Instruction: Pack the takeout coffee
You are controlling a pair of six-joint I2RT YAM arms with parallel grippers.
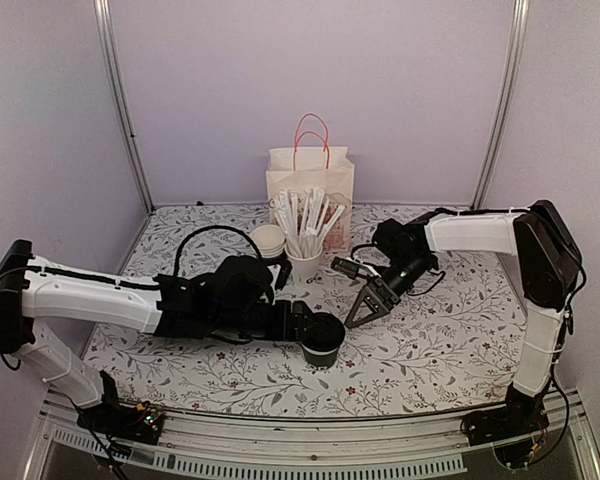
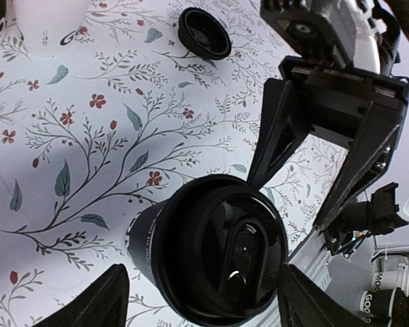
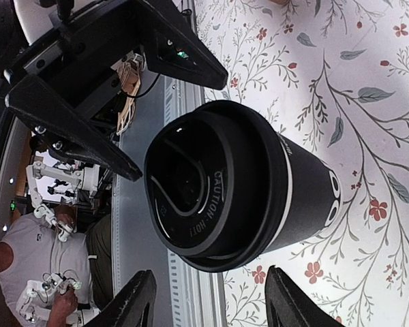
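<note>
Top external view. Inspector: Where is the takeout coffee (image 1: 323, 350), and what has hold of it?

Technician: It stands upright on the table (image 1: 440, 340) with its lid on, near the front edge and well apart from the paper bag (image 1: 310, 180) at the back. Nothing grips it. The left gripper (image 1: 318, 328) straddles it with the jaws wide; the left wrist view shows table between each finger and the cup wall. The right gripper (image 1: 362, 315) is also spread. Its tips are just beside the cup on the right, with the cup ahead of them, not between them.

Inspector: How should the pick be done?

Technician: Probably with one arm only. Close on the paper wall below the lid rim, not on the lid, which could pop off. Squeeze lightly, as the wall would likely dent. Keep the cup upright. The other gripper should clear off first. The route to the bag must avoid the white cup of sticks (image 1: 305, 262) and the stack of cups (image 1: 268, 240).

Inspector: Arm poses?

Technician: The left arm lies low, stretched across the table. The right arm rises from its base, folds at the elbow and reaches down and inward.
</note>
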